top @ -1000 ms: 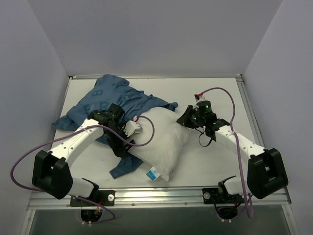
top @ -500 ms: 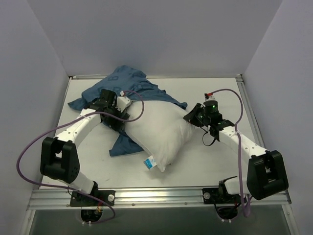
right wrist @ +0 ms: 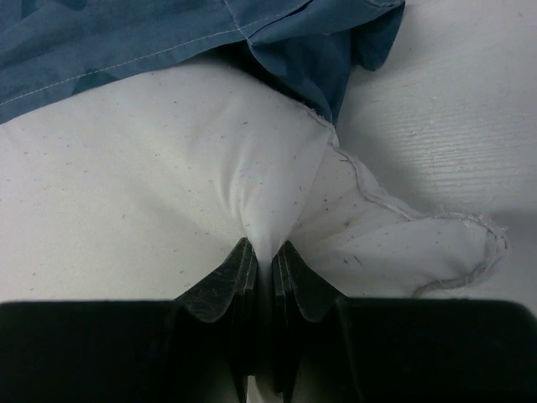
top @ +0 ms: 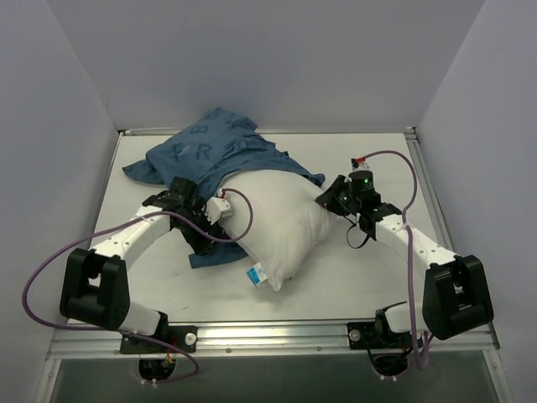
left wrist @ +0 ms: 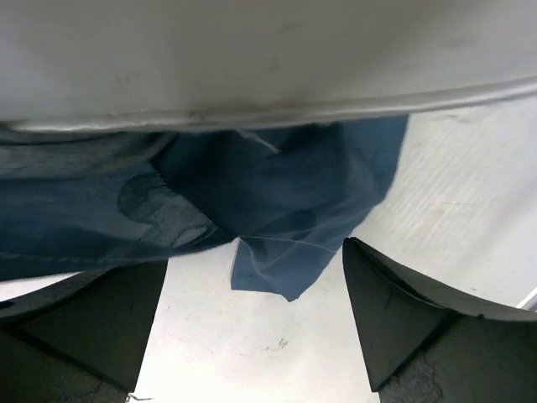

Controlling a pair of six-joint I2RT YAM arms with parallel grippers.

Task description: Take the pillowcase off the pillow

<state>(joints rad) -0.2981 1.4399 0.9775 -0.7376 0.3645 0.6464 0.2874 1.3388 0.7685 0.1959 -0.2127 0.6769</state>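
Observation:
The white pillow (top: pixel 277 222) lies slanted in the middle of the table, with its tag (top: pixel 256 275) at the near corner. The dark blue pillowcase (top: pixel 210 155) covers only the pillow's far left end and bunches toward the back left; a flap (top: pixel 208 254) sticks out under the pillow's near left side. My left gripper (top: pixel 205 232) is open and empty, low over the table beside that flap (left wrist: pixel 277 210), with the pillow (left wrist: pixel 252 59) above it. My right gripper (top: pixel 330 200) is shut on the pillow's right corner (right wrist: pixel 260 210), and the pillowcase edge (right wrist: pixel 126 42) lies beyond it.
Grey walls close the table at the back and both sides. A metal rail (top: pixel 268 334) runs along the near edge. Purple cables (top: pixel 33 285) loop from both arms. Bare table (top: pixel 361 277) lies right of the pillow.
My left arm swung toward the back left, then returned beside the pillow's near left side. The pillowcase has slid toward the back right, baring more pillow. My right gripper kept hold.

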